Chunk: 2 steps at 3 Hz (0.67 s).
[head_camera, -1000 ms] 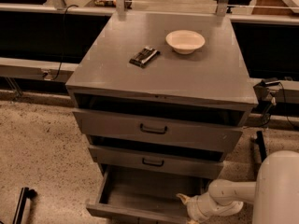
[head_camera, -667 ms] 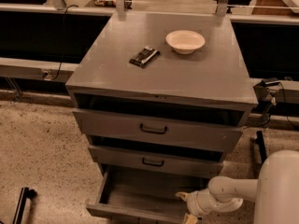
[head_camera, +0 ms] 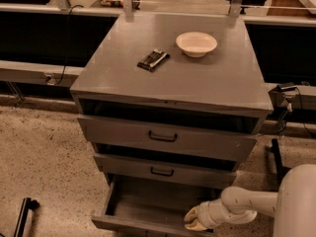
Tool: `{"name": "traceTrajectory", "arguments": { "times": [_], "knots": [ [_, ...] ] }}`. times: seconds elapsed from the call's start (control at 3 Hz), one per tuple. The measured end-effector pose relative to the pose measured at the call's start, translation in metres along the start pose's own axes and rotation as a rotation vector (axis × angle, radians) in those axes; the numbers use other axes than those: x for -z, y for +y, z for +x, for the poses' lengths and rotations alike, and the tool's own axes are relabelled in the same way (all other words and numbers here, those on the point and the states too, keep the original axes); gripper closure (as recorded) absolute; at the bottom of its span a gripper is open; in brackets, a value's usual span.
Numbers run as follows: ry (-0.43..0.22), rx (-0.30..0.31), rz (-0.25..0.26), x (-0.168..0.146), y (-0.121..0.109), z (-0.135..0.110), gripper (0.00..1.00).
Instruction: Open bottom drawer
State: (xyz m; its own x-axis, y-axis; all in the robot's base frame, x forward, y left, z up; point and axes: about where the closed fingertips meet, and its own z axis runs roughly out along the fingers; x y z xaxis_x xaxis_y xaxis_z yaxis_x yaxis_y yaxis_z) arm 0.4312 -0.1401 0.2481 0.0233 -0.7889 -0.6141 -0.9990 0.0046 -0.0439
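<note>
Bottom drawer (head_camera: 148, 205) stands well open at lower frame. Gripper (head_camera: 196, 219) sits at its front edge; you cannot tell its grip. Next, judge whether more pull is needed.

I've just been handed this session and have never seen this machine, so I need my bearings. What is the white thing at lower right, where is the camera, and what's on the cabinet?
The white shape at lower right is the robot's own arm, reaching in from its body at the frame edge. At its tip is the claw, down at the front edge of the bottom drawer, towards that drawer's right side. There is only one camera view. It looks down on the grey cabinet from above and in front, and where that camera is mounted is not on record. The cabinet has three drawers, and the lowest one stands pulled out. On top lie a pale bowl and a small dark packet. Whether the claw holds anything, this view does not show.
</note>
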Motion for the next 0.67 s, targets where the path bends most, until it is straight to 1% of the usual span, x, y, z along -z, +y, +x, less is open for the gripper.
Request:
{"name": "traceTrajectory", "arguments": {
  "times": [0.33,0.67],
  "knots": [
    [-0.025,-0.029,0.104,-0.008,-0.016,0.009,0.89],
    [-0.043,-0.103,0.218,-0.012,-0.038,0.026,1.00]
  ]
}}
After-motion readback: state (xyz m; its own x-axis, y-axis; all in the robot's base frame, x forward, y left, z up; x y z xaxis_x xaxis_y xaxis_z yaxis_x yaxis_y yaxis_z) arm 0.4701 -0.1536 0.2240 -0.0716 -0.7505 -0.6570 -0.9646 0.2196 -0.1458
